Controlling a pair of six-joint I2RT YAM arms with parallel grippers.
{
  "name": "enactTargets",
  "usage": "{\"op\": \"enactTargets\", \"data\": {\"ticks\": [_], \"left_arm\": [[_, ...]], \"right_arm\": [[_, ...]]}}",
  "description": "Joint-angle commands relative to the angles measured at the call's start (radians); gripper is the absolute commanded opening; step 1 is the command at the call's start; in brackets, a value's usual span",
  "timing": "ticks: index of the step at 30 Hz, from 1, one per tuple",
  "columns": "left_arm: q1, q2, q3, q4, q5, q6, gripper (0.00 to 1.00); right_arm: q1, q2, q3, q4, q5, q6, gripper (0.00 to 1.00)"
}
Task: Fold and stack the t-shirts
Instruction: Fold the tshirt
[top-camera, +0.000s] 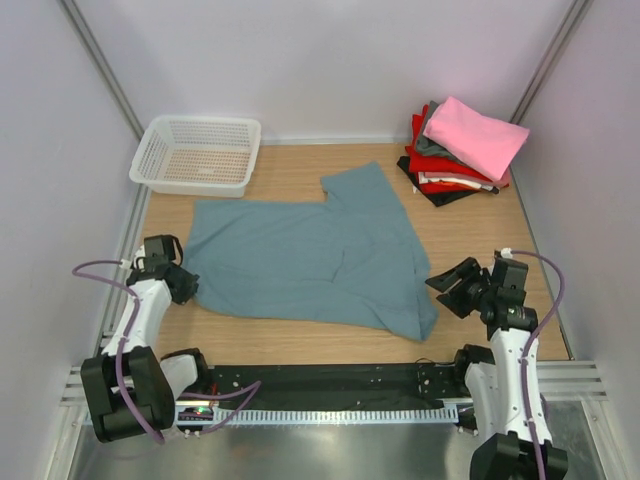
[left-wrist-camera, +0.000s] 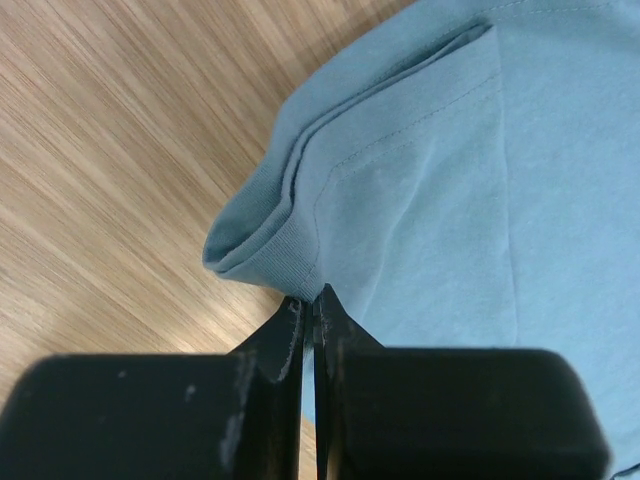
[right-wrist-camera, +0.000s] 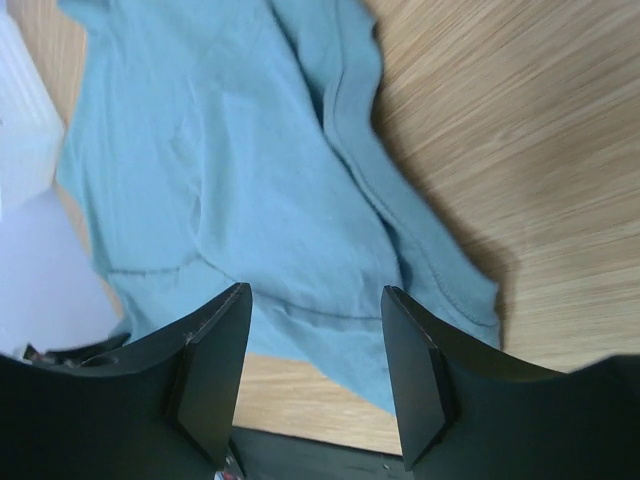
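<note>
With your left gripper (left-wrist-camera: 312, 298) pinched together at the eight-o'clock hem of the teal t-shirt (top-camera: 310, 260), lower your spread right gripper (right-wrist-camera: 315, 292) onto its five-o'clock corner and pinch.

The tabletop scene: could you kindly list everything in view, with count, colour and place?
teal t-shirt: one, dusty teal-blue, spread flat mid-table
folded t-shirts: one stack, pink on top, grey, red, white and black below, far right corner; exact count unclear
basket: one, white lattice, far left corner
table: one, light wood
left claw: one, black, shut, tips at the shirt's near-left edge
right claw: one, black, open, at the shirt's near-right corner
</note>
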Motion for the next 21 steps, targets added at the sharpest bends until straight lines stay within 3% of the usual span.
{"op": "enactTargets", "data": {"ticks": [1,16,21], "left_arm": [[-0.004,-0.012,-0.027,0.052,0.001,-0.012,0.0],[-0.004,-0.024,-0.022,0.044,-0.019,-0.008,0.0],[-0.004,-0.029,-0.024,0.043,-0.025,-0.009,0.0]], "right_arm": [[0.076,0.007,-0.02,-0.002,-0.03,-0.005,0.6],[0.248,0.1,-0.172,0.161,-0.001,0.056,0.44],[0.256,0.091,-0.158,0.156,0.01,0.05,0.22]]}}
